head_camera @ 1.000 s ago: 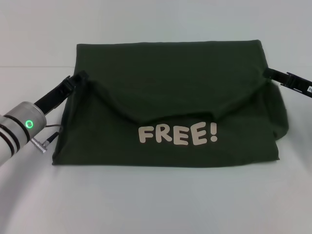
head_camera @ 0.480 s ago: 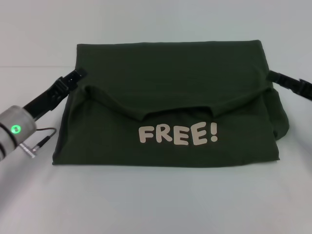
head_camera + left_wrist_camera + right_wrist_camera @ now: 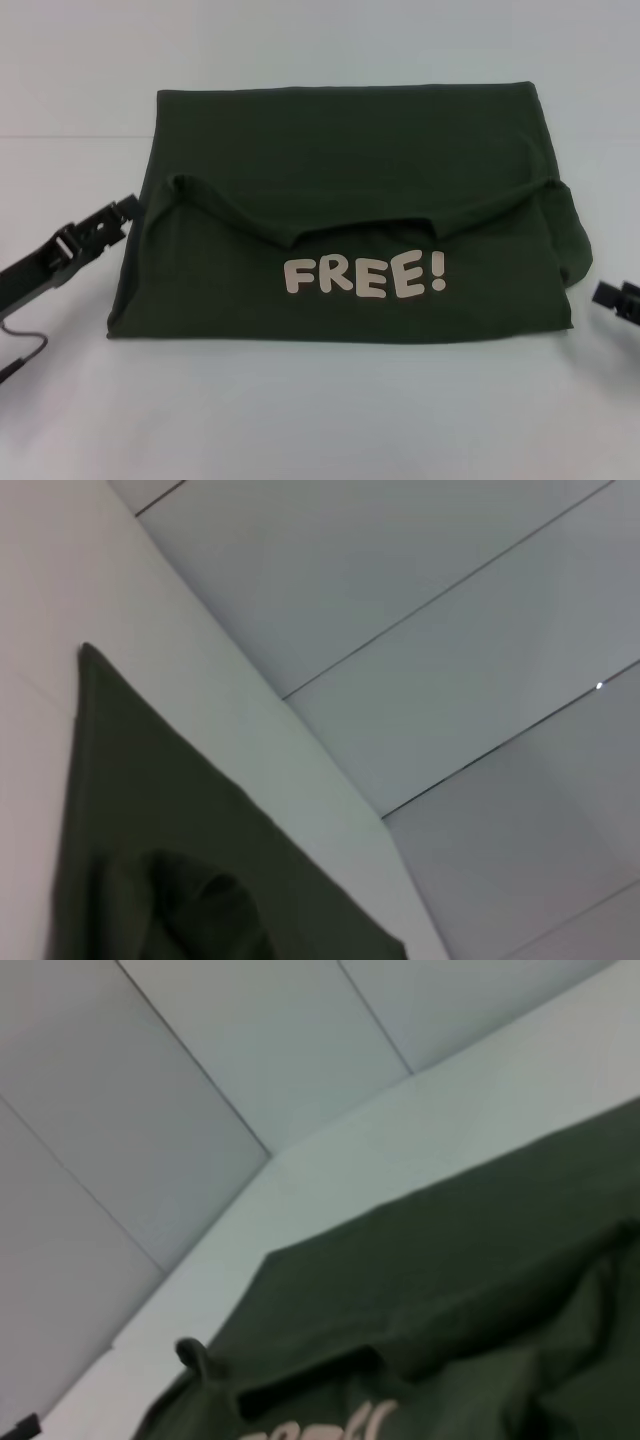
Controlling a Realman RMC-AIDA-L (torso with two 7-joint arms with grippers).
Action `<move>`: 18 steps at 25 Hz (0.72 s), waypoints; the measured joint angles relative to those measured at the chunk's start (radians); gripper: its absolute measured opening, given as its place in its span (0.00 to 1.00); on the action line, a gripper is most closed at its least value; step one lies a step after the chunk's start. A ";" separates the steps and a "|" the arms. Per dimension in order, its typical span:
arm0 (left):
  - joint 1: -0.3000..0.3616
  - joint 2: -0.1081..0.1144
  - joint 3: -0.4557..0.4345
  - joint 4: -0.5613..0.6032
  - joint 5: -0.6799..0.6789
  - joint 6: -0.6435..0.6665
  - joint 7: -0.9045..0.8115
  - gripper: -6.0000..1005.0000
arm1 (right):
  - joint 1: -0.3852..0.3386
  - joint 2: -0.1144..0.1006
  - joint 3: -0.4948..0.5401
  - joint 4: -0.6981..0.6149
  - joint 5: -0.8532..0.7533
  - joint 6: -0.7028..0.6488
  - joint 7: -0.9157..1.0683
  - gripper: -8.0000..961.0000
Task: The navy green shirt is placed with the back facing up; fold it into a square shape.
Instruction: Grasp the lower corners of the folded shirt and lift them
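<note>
The navy green shirt lies flat on the white table as a wide rectangle. Its upper part is folded down over the front, ending just above the pale "FREE!" lettering. My left gripper sits low just off the shirt's left edge, apart from the cloth. At the picture's right edge, my right gripper shows only its tip, beside the shirt's lower right corner and not touching it. The left wrist view shows a corner of the shirt. The right wrist view shows its folded top and part of the lettering.
The white table extends on all sides of the shirt, with a pale panelled wall behind it. A thin grey cable hangs from my left arm at the lower left.
Both grippers have let go of the folded-down edge and drawn back outward and toward me. The flap now rests on the shirt, whose shape is unchanged.
</note>
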 joint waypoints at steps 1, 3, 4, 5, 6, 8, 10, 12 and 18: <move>0.010 -0.001 0.008 0.010 0.000 0.000 0.000 0.64 | -0.011 0.002 0.001 0.007 0.000 0.005 -0.017 0.83; 0.025 -0.006 0.017 0.029 0.001 -0.001 0.000 0.68 | -0.022 0.004 0.001 0.026 0.000 0.021 -0.044 0.86; 0.028 -0.008 0.018 0.034 0.001 -0.001 0.001 0.72 | -0.022 0.004 0.001 0.034 -0.002 0.034 -0.049 0.88; 0.030 -0.009 0.018 0.037 0.001 -0.003 0.003 0.76 | -0.018 0.005 0.000 0.042 -0.006 0.047 -0.054 0.90; 0.030 -0.009 0.018 0.037 0.001 -0.003 0.003 0.80 | -0.011 0.005 0.000 0.048 -0.011 0.059 -0.056 0.92; 0.030 -0.017 0.021 0.040 0.001 -0.009 0.014 0.84 | 0.008 0.009 -0.001 0.055 -0.030 0.081 -0.056 0.92; 0.028 -0.019 0.031 0.042 0.001 -0.014 0.018 0.85 | 0.035 0.018 -0.002 0.056 -0.054 0.101 -0.057 0.93; 0.026 -0.021 0.037 0.043 0.001 -0.018 0.019 0.86 | 0.060 0.024 -0.002 0.056 -0.068 0.118 -0.057 0.94; 0.029 -0.025 0.035 0.043 -0.004 -0.013 0.019 0.87 | 0.116 0.040 -0.004 0.057 -0.111 0.172 -0.057 0.94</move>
